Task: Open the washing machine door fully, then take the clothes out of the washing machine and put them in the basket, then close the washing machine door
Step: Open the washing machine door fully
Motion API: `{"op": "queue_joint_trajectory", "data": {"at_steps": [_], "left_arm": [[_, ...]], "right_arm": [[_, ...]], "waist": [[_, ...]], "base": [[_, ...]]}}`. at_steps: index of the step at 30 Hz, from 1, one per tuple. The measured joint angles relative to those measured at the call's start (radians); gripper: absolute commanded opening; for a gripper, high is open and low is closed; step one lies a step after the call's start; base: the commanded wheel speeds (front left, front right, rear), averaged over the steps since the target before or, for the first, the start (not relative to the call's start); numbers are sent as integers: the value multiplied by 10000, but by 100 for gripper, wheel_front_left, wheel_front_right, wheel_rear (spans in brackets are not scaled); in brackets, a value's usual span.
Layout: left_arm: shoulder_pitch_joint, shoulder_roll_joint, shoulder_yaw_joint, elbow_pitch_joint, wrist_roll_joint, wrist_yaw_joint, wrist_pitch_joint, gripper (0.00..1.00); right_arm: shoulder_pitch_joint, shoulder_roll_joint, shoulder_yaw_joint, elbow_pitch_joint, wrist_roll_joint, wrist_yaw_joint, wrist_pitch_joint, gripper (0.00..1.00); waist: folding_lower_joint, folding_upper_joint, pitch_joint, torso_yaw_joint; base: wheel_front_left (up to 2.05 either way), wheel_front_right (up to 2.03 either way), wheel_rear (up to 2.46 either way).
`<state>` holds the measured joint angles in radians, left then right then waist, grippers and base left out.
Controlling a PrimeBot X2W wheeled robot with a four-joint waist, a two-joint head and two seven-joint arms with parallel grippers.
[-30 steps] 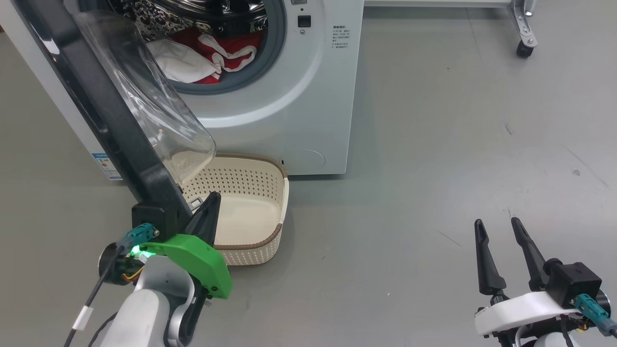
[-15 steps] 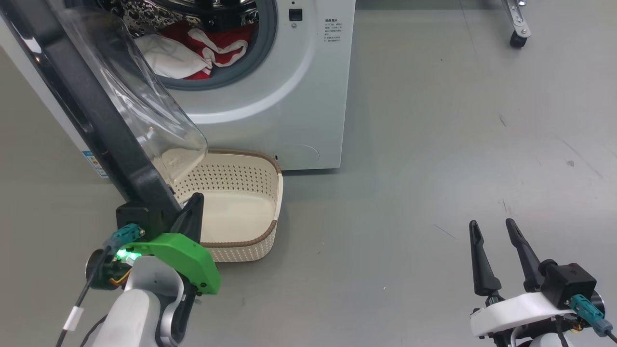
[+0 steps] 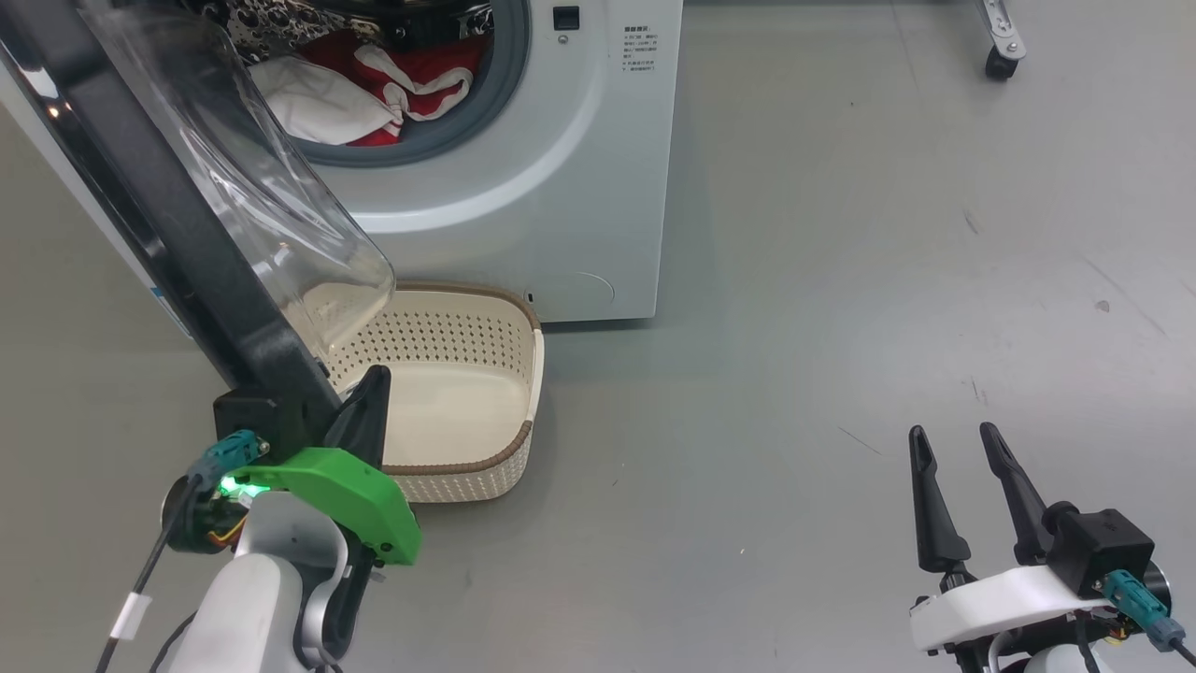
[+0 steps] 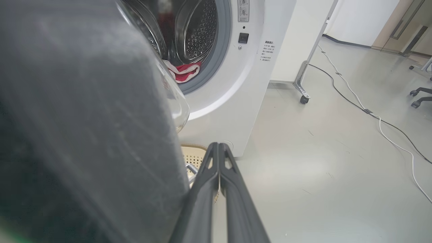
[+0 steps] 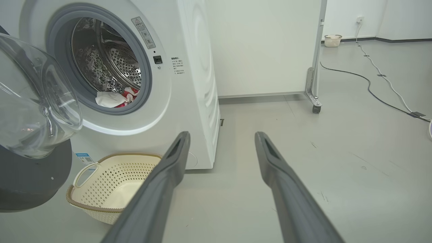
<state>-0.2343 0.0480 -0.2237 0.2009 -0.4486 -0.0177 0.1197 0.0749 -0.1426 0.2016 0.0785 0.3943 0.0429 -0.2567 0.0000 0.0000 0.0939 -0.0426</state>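
Observation:
The washing machine stands at the top left with the washing machine door swung out to the left, its glass bowl facing the basket. The red and white clothes lie at the drum's mouth. The cream basket sits on the floor under the opening. My left gripper is shut on nothing, close beside the inner side of the door's lower outer edge. In the left wrist view the door looms beside the left gripper. My right gripper hangs open at the lower right, far from the machine.
A wheeled frame leg stands on the grey floor beyond the machine's right side. Cables trail across the floor further right, near a chair base. A second small basket sits far back by the wall.
The head camera has shifted, sliding the whole picture left and up. Relative to the basket, my left gripper and the door's outer edge have crept slightly left. The right gripper has held still.

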Motion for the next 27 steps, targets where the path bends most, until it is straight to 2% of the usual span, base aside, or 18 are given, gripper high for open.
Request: {"op": "queue_joint_trajectory", "data": {"at_steps": [10,27], "left_arm": [[-129,-19,-92,274,-19,-2,-151,0],[-167,-146,-236,566,-107,-2,-426,0]], "right_arm": [[0,46,-184,144,-12,77,0,100],[72,104,-280,197,-94,174,0,100]], "waist": [[0,0,-80,165],[0,0,-180,945]], "base": [[0,0,0],[0,0,0]]}}
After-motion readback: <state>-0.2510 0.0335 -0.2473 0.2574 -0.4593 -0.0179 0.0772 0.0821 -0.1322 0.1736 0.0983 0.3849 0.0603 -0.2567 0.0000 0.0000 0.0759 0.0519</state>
